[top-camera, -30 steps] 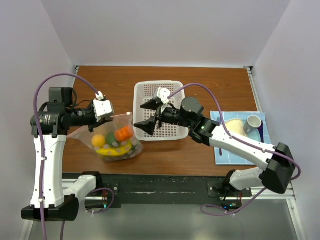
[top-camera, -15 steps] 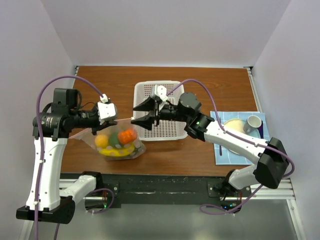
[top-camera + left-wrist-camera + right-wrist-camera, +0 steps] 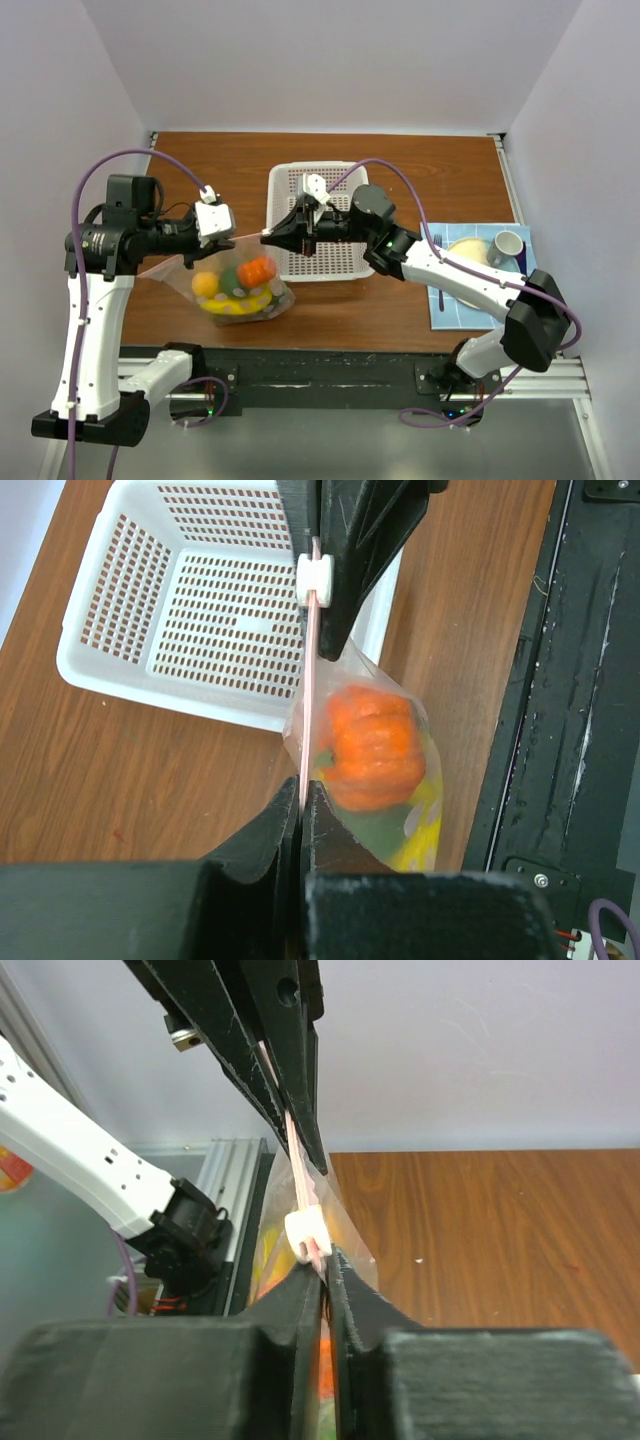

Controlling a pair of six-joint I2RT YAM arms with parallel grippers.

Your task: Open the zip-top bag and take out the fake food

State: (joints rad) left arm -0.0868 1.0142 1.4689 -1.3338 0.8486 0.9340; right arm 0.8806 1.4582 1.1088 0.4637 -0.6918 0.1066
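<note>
Zip-top bag [image 3: 185,270] hangs left of centre in the overhead view, fake food [image 3: 238,288] bunched low inside it over the tabletop [image 3: 400,170], and both the left pincer [image 3: 232,241] and right pincer [image 3: 268,237] are clenched on its top edge beside the white basket [image 3: 290,178]. Left wrist view: the left pincer bites the pink zip strip [image 3: 306,710] at bottom centre, the right one pinches it up top by the white slider [image 3: 313,577], and an orange piece [image 3: 372,745] shows through the plastic. Right wrist view: the right pincer is clamped on the strip just under the slider, with the left pincer gripping from the top of the frame.
</note>
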